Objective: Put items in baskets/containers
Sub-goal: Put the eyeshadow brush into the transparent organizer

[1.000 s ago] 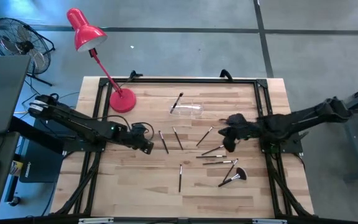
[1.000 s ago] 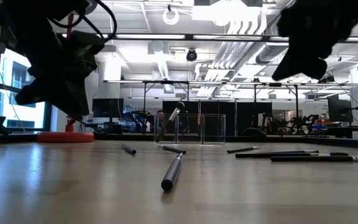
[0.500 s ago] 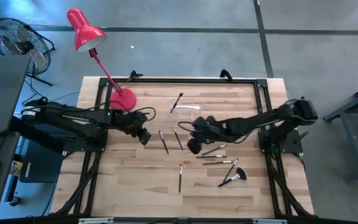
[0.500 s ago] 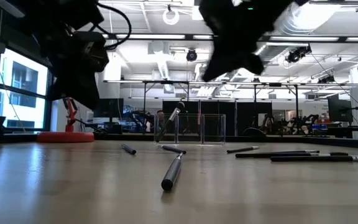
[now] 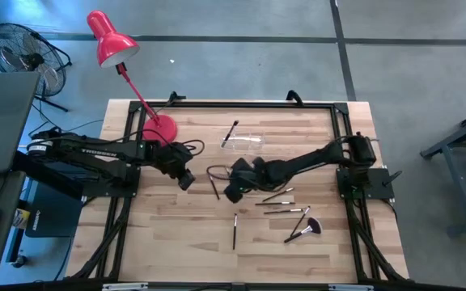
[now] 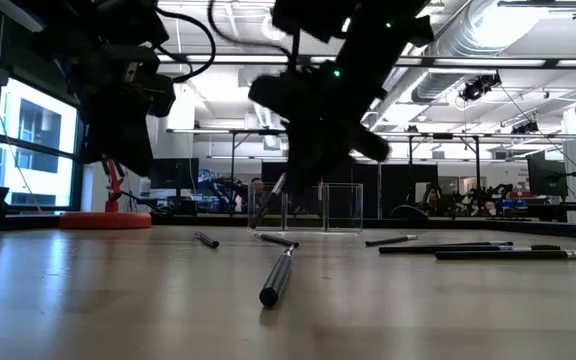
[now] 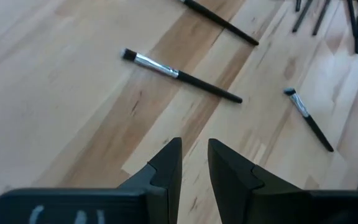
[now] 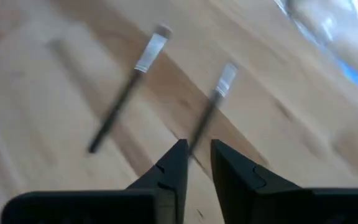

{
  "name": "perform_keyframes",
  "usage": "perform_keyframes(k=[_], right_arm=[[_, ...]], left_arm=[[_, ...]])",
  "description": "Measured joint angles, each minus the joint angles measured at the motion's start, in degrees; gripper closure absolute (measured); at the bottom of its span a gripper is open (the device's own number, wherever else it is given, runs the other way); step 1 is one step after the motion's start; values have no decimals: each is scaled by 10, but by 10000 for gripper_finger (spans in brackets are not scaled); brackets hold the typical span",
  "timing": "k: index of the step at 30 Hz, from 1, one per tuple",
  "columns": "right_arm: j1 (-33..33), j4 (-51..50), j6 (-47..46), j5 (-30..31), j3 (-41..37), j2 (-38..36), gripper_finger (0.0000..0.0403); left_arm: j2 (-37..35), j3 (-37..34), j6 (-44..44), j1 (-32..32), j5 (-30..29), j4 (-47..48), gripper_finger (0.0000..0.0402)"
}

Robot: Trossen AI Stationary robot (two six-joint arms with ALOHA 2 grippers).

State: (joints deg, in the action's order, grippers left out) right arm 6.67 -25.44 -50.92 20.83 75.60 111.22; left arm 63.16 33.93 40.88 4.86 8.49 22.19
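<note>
The right gripper [image 5: 233,191] has swept in from right of centre to the middle of the wooden table [image 5: 176,250], just in front of the clear plastic holder [image 5: 245,142], and now hangs low over two slim makeup brushes [image 8: 129,87] lying side by side. Its dark fingers [image 8: 174,163], pressed together a second ago, stand slightly parted with nothing between them, one brush handle running toward the gap: by the look of it, a pick-up is about to begin. The left gripper [image 5: 186,179] has edged toward the red desk lamp's round base [image 5: 159,130], left of the holder, and hovers there empty, its fingers narrowly apart above a silver-ferruled brush [image 7: 180,75]. One brush [image 5: 232,129] already leans in the holder, a see-through box nearly lost against the pale plank grain. The rest, thin dark sticks with bright metal collars, lie scattered in front of and to the right of the holder, among them a wide fan brush [image 5: 306,229] farthest out.
</note>
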Motion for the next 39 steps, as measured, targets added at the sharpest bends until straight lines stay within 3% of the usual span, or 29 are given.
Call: perform_keyframes(k=[4,10,18,25,33,39], right_arm=[[-15,-118,-177,-8,7,-7,307],[-19,-231,-265,-22,7,-10,271],[-19,-247,-351,-36,2,-10,224],[-19,-205,-428,-94,-59,-9,230],[-20,-154,-440,-87,-78,-11,237],[-28,-155,-385,-99,-79,-11,238]], left_arm=[[0,0,-3,0,3,8,325],[0,0,-17,0,9,7,325],[0,0,-35,0,12,7,325],[0,0,-51,0,12,7,325],[0,0,-59,0,11,7,325],[0,0,-61,0,10,7,325]])
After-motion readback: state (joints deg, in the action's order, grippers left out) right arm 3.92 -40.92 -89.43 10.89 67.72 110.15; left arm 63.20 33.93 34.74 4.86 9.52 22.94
